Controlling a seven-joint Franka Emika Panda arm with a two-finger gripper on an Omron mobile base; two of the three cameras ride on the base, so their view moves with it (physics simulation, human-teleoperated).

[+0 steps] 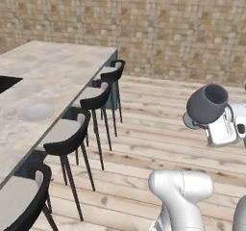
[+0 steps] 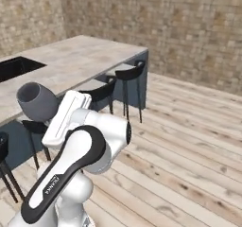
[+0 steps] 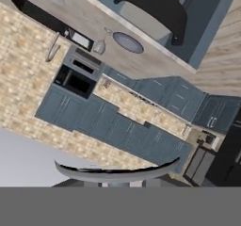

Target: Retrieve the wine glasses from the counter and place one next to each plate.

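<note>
Goblet [image 1: 208, 103]: dark grey, held up in the air over the wooden floor [image 1: 158, 143].
End effector [image 1: 222, 125]: clamped on the goblet's stem.
Plate [image 1: 36, 112]: pale, on the counter [image 1: 53, 76] above the black stools [image 1: 72, 134].

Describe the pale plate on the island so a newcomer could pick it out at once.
Start at the long beige marbled stone island top with black bar stools along its edge. The flat round pale grey plate lies near that edge, above a stool. Almost matching the stone, it is the paler round disc there.
</note>
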